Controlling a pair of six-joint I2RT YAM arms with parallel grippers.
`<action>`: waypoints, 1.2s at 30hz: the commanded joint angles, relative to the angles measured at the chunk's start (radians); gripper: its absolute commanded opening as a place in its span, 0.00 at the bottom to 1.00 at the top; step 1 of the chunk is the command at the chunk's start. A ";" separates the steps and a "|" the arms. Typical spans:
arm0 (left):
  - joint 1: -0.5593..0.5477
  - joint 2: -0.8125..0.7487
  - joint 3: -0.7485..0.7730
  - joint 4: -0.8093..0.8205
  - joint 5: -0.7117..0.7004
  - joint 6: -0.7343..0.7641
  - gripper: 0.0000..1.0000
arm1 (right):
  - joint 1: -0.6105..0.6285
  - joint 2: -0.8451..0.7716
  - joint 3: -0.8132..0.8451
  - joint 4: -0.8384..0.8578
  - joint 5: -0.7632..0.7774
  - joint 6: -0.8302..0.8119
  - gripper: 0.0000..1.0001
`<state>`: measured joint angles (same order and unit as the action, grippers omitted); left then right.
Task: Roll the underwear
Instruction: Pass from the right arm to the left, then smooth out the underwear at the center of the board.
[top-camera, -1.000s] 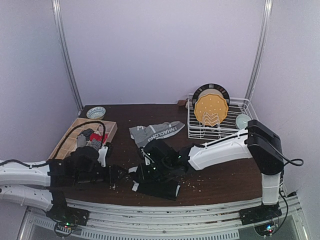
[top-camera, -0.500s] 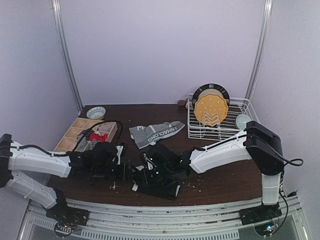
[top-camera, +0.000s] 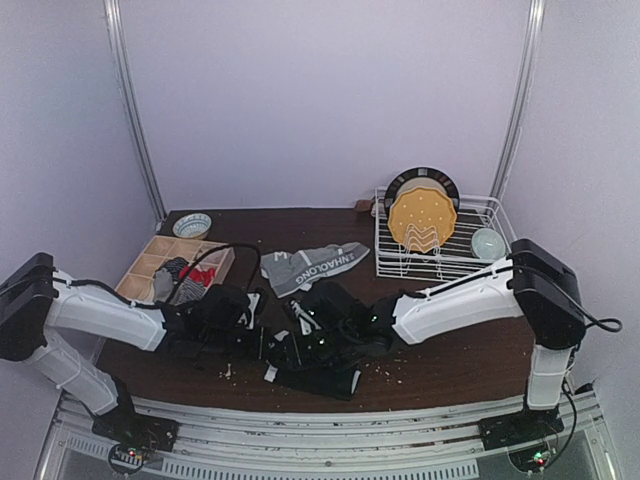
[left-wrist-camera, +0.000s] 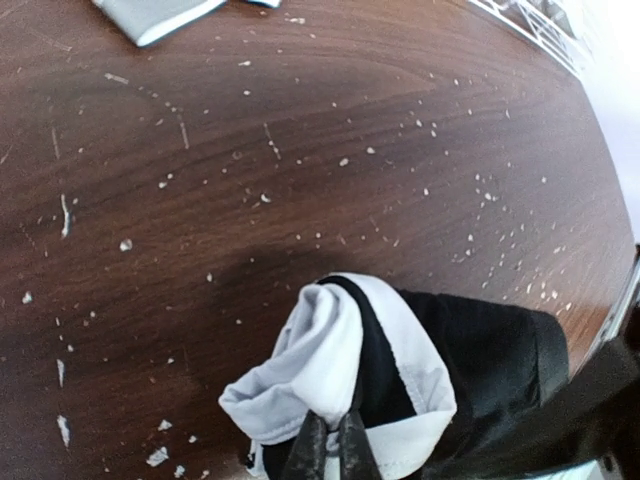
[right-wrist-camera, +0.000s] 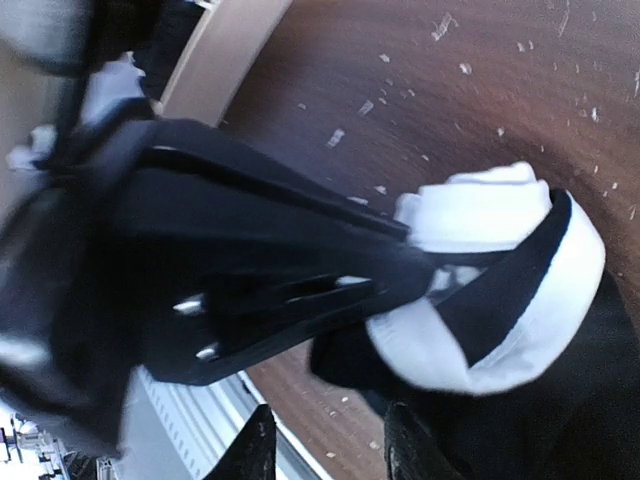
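A black underwear (top-camera: 318, 377) with a white inner lining lies near the table's front edge, one end folded up. In the left wrist view that raised white fold (left-wrist-camera: 330, 350) is pinched by my left gripper (left-wrist-camera: 331, 428), which is shut on it. My right gripper (right-wrist-camera: 330, 448) hovers right beside it, open, with bare table between its fingers and the black cloth (right-wrist-camera: 500, 290) just to one side. In the top view both grippers meet over the folded end, left gripper (top-camera: 264, 340) and right gripper (top-camera: 300, 345). A grey underwear (top-camera: 312, 265) with a white-lettered waistband lies flat further back.
A wooden divider tray (top-camera: 140, 270) holding rolled cloth items stands at the left, with a small bowl (top-camera: 191, 224) behind it. A white dish rack (top-camera: 480, 212) with a yellow plate (top-camera: 422, 220) fills the back right. White crumbs (left-wrist-camera: 260, 150) are scattered on the dark wood.
My left arm has reached rightward to the black underwear, and its gripper has shut on the white fold. The right gripper has opened wider and stayed beside the cloth.
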<state>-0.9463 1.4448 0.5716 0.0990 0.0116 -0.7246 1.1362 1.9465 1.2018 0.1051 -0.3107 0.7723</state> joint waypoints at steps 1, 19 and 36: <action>0.007 -0.030 -0.001 0.031 -0.011 0.026 0.00 | 0.007 -0.138 -0.046 -0.048 0.045 -0.039 0.39; 0.007 -0.164 -0.122 0.025 0.037 0.077 0.00 | 0.004 -0.366 -0.453 -0.013 0.288 0.203 0.63; 0.007 -0.132 -0.189 0.123 0.059 0.052 0.00 | -0.019 -0.309 -0.554 0.031 0.318 0.319 0.00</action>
<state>-0.9440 1.3197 0.4099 0.1722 0.0731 -0.6655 1.1278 1.6871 0.6979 0.2436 -0.0895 1.0908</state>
